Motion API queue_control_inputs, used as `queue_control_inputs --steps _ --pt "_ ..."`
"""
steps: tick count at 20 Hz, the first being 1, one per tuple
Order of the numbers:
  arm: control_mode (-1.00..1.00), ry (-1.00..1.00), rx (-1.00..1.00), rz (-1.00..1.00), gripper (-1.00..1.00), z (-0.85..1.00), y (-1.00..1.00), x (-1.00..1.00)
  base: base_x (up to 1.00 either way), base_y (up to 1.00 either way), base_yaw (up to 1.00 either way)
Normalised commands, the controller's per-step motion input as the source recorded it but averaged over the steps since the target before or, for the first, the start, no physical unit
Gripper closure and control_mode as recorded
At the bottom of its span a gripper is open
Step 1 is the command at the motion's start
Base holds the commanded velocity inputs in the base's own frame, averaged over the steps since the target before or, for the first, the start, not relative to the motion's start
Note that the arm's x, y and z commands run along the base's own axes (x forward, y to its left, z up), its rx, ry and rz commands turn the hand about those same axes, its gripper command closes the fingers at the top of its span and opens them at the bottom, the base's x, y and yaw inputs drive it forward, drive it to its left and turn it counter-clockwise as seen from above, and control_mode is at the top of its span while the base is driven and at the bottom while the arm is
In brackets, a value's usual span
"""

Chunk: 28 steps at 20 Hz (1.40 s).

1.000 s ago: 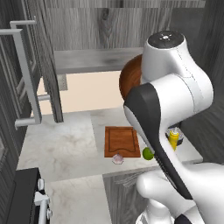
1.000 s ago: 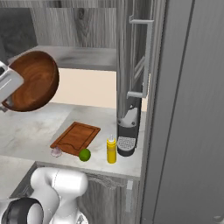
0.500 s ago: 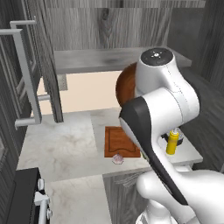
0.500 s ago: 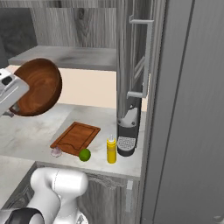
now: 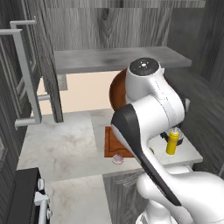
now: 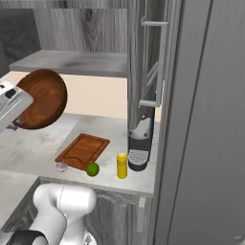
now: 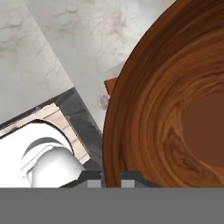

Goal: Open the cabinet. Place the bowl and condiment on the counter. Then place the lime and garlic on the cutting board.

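Arm: reaches up over the counter [image 6: 28,148], left of the cutting board [image 6: 82,150], hand raised well above it.
Gripper [image 7: 110,177]: jaws pinched together on the rim of the bowl [image 6: 42,99].
Bowl: held in the air up and left of the cutting board, tipped on edge, hollow facing out toward the room.
Garlic [image 6: 61,166]: on the counter at the board's near left corner.
Cutting board: flat on the counter, long axis running back toward the wall.
Lime [image 6: 93,169]: just off the board's near right corner.
Condiment [image 6: 122,163]: upright right of the lime, nozzle up, beside the coffee machine [image 6: 139,148].
Cabinet [image 5: 113,37]: doors stand open above the board.
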Motion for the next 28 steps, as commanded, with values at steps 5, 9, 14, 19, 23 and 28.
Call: queue_control_inputs --steps 5,9,14,19,23,28 --pt "-1.0 0.01 0.01 0.0 1.0 -0.15 0.13 0.36 0.0 0.0 0.0" --pt "-1.0 0.04 0.01 0.0 1.0 -0.12 0.17 0.27 0.0 0.0 0.0" --pt "-1.0 0.06 0.0 0.0 1.0 -0.13 0.31 0.15 0.0 0.0 0.0" --pt "-1.0 0.09 0.0 0.0 1.0 -0.09 0.32 0.23 0.0 0.0 0.0" --pt "-1.0 0.11 0.0 0.0 1.0 -0.08 0.11 0.33 0.0 0.0 0.0" --pt "-1.0 0.09 0.0 0.0 1.0 -0.12 0.0 0.27 0.0 0.0 0.0"
